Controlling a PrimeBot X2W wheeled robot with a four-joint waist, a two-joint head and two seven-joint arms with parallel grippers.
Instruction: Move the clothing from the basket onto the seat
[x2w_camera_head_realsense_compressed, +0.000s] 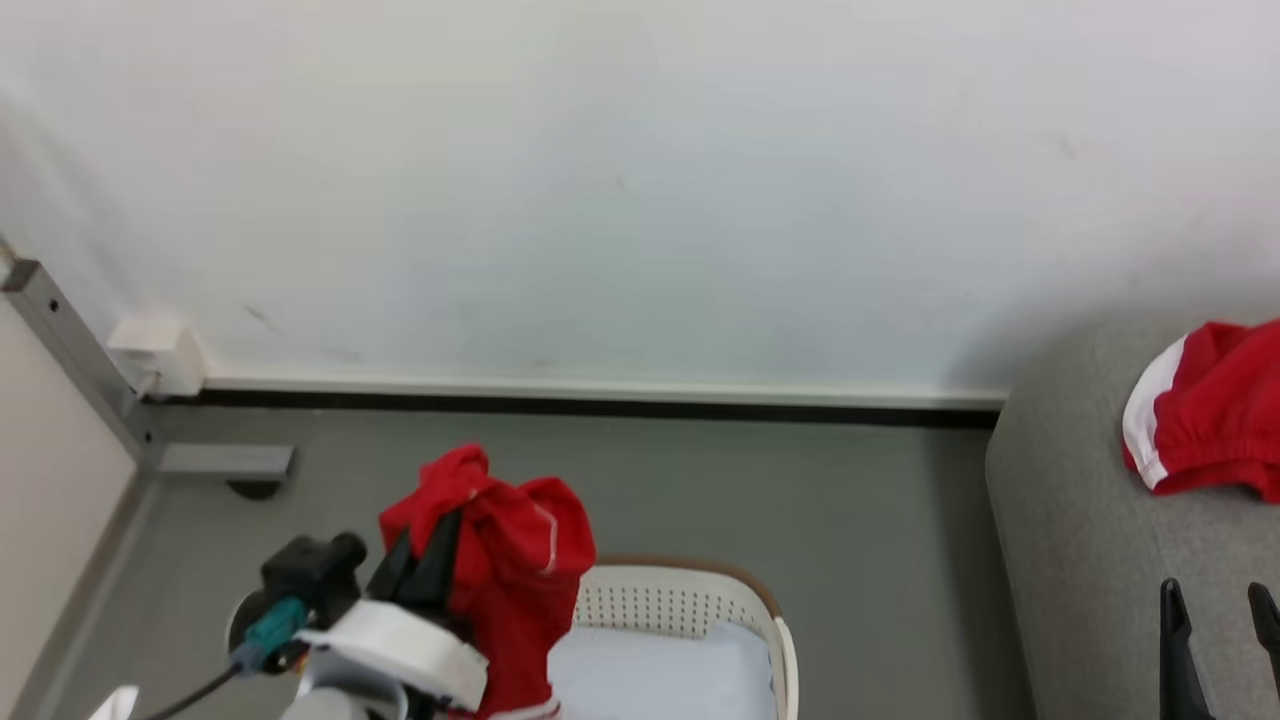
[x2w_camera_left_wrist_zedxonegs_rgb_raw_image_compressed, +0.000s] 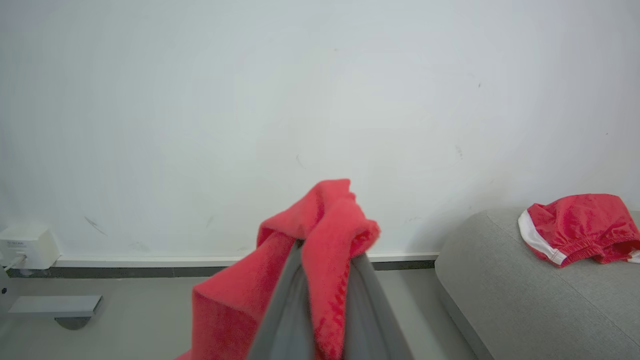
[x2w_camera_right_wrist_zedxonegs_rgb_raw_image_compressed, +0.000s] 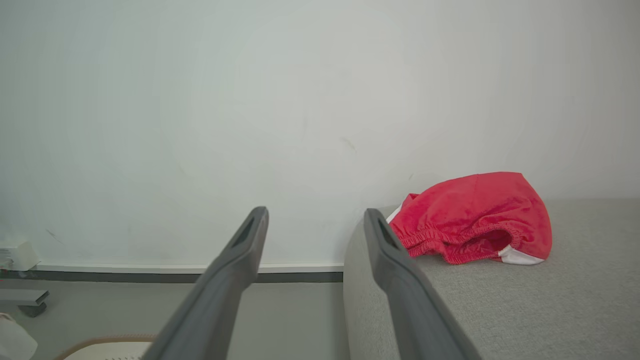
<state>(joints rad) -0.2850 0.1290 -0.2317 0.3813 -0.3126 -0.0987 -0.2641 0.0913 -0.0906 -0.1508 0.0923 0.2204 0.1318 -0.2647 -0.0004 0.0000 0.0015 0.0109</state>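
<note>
My left gripper (x2w_camera_head_realsense_compressed: 440, 530) is shut on a red garment (x2w_camera_head_realsense_compressed: 510, 590) of the clothing, lifted above the cream basket (x2w_camera_head_realsense_compressed: 690, 600) at the bottom of the head view; the fabric drapes over both fingers and hangs down toward the basket. In the left wrist view the same red cloth (x2w_camera_left_wrist_zedxonegs_rgb_raw_image_compressed: 300, 270) is bunched around the fingertips of that gripper (x2w_camera_left_wrist_zedxonegs_rgb_raw_image_compressed: 325, 250). Another red garment with white trim (x2w_camera_head_realsense_compressed: 1205, 410) lies on the grey seat (x2w_camera_head_realsense_compressed: 1070, 540) at the right. My right gripper (x2w_camera_right_wrist_zedxonegs_rgb_raw_image_compressed: 315, 220) stands open and bare by the seat's near edge (x2w_camera_right_wrist_zedxonegs_rgb_raw_image_compressed: 525, 310), its fingertips (x2w_camera_head_realsense_compressed: 1170, 600) at the head view's lower right.
A pale bluish-white sheet (x2w_camera_head_realsense_compressed: 660, 675) lies inside the basket. A white wall with a dark skirting strip runs behind. A white box (x2w_camera_head_realsense_compressed: 155, 350) and a grey metal post with foot (x2w_camera_head_realsense_compressed: 225, 460) stand at the left on the grey floor (x2w_camera_head_realsense_compressed: 800, 500).
</note>
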